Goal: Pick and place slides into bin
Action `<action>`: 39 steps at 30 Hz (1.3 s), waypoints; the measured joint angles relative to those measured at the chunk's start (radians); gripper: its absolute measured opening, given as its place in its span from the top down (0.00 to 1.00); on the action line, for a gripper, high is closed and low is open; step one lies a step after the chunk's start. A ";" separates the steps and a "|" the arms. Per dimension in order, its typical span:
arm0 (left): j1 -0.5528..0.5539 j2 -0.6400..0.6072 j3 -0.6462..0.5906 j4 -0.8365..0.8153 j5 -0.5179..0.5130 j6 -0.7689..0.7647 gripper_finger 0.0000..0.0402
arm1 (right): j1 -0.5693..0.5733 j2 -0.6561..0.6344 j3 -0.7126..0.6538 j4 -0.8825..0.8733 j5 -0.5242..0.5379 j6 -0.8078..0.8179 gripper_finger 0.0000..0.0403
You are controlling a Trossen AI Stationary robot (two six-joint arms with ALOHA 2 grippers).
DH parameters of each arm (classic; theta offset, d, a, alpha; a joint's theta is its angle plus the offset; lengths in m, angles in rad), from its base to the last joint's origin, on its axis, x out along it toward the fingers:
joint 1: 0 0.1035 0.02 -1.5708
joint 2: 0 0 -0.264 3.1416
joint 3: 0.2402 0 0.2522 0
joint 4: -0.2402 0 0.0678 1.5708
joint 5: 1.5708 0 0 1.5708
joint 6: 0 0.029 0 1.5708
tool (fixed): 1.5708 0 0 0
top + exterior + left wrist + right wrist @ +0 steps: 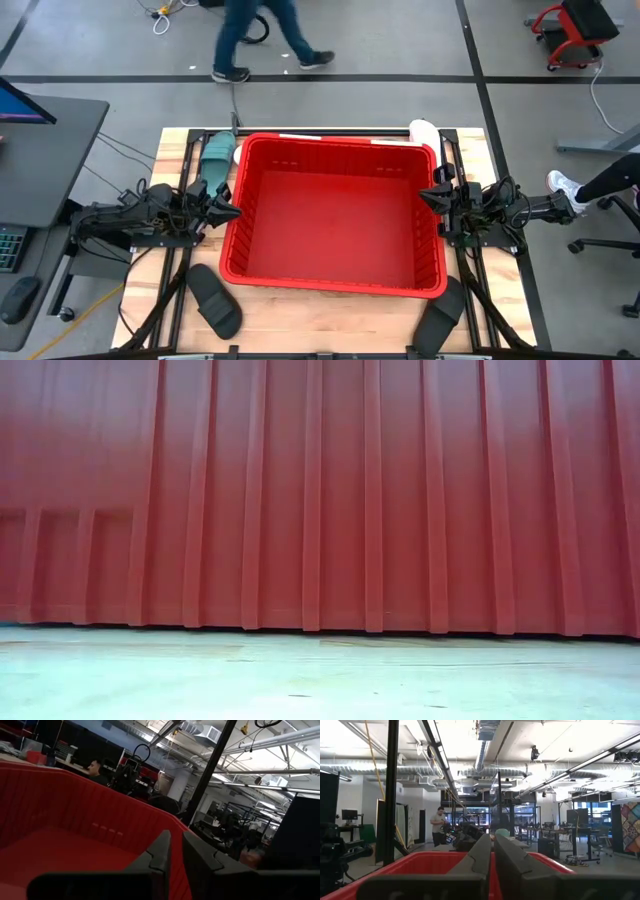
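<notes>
The red bin [335,215] stands in the middle of the table; its ribbed wall [320,490] fills the low view. A teal-green slide [215,155] lies at the far left beside the bin. A white slide [423,132] lies behind the bin's far right corner. One black slide [215,300] lies at the near left and another [440,315] at the near right. My left gripper [228,205] is slightly open and empty at the bin's left rim [176,845]. My right gripper [430,195] is shut and empty at the bin's right rim [493,847].
A person [262,35] walks on the floor beyond the table's far edge. A desk with a keyboard [10,245] stands to the left of the table. Another person's foot [562,185] shows at the right. Bare table wood lies in front of the bin [330,325].
</notes>
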 joint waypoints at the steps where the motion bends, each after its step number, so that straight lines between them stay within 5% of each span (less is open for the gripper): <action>1: 0.000 0.000 0.000 0.000 0.000 0.000 0.87 | 0.000 0.000 0.000 0.000 0.000 0.000 0.93; 12: 0.000 0.000 0.000 0.000 0.000 0.000 0.87 | -0.003 0.001 0.000 0.010 0.011 0.000 0.93; 16: 0.000 0.000 0.000 0.000 0.000 0.000 0.87 | -0.013 0.014 0.045 0.040 0.093 0.153 0.93; 20: 0.000 0.000 0.000 0.000 0.000 0.000 0.86 | -0.012 0.075 0.203 -0.033 0.091 0.211 0.93; 29: 0.000 0.000 0.000 0.001 0.000 0.000 0.86 | -0.012 0.409 0.716 -0.615 0.118 0.224 0.93; 39: 0.000 0.000 0.000 0.000 0.000 0.000 0.86 | 0.034 0.865 1.116 -0.844 -0.174 0.463 0.93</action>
